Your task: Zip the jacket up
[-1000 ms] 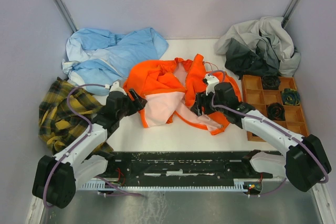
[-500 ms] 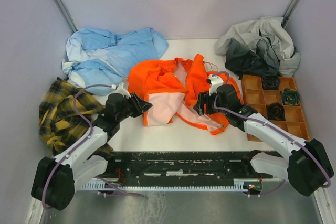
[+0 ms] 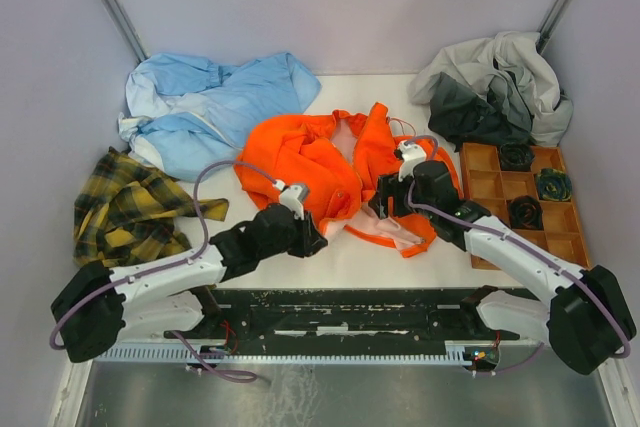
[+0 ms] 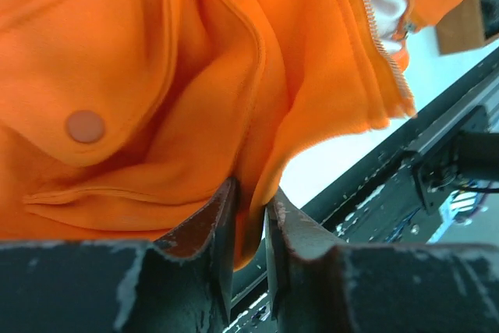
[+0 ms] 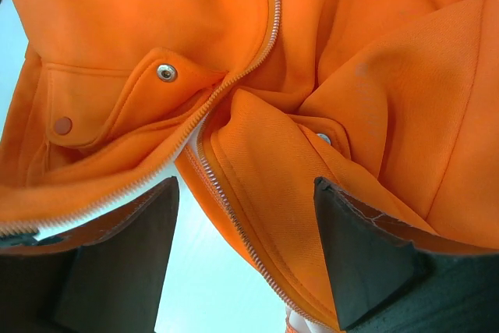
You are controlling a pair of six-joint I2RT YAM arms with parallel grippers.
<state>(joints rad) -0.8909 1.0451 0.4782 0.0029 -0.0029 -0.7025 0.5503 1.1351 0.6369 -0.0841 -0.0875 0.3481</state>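
Note:
The orange jacket (image 3: 322,159) lies crumpled mid-table, its front open. My left gripper (image 3: 311,238) sits low at the jacket's near left edge. In the left wrist view the left gripper (image 4: 251,197) is shut on a fold of the orange jacket (image 4: 195,91); a light zipper (image 4: 381,43) runs at upper right. My right gripper (image 3: 384,208) hovers over the jacket's right front. In the right wrist view the right gripper (image 5: 245,259) stands open, with a zipper edge (image 5: 228,207) of the jacket (image 5: 374,76) between its fingers (image 5: 366,259), untouched.
A light blue garment (image 3: 210,107) lies back left, a yellow plaid shirt (image 3: 125,212) at the left edge. A grey and dark clothing heap (image 3: 495,87) sits back right. A wooden tray (image 3: 482,190) with dark rolled items stands at right. A black rail (image 3: 350,312) runs along the near edge.
My left arm swung right and toward the near edge, and its jaws closed on the jacket's fabric; the pink lining flap is now folded under orange. The right gripper barely moved.

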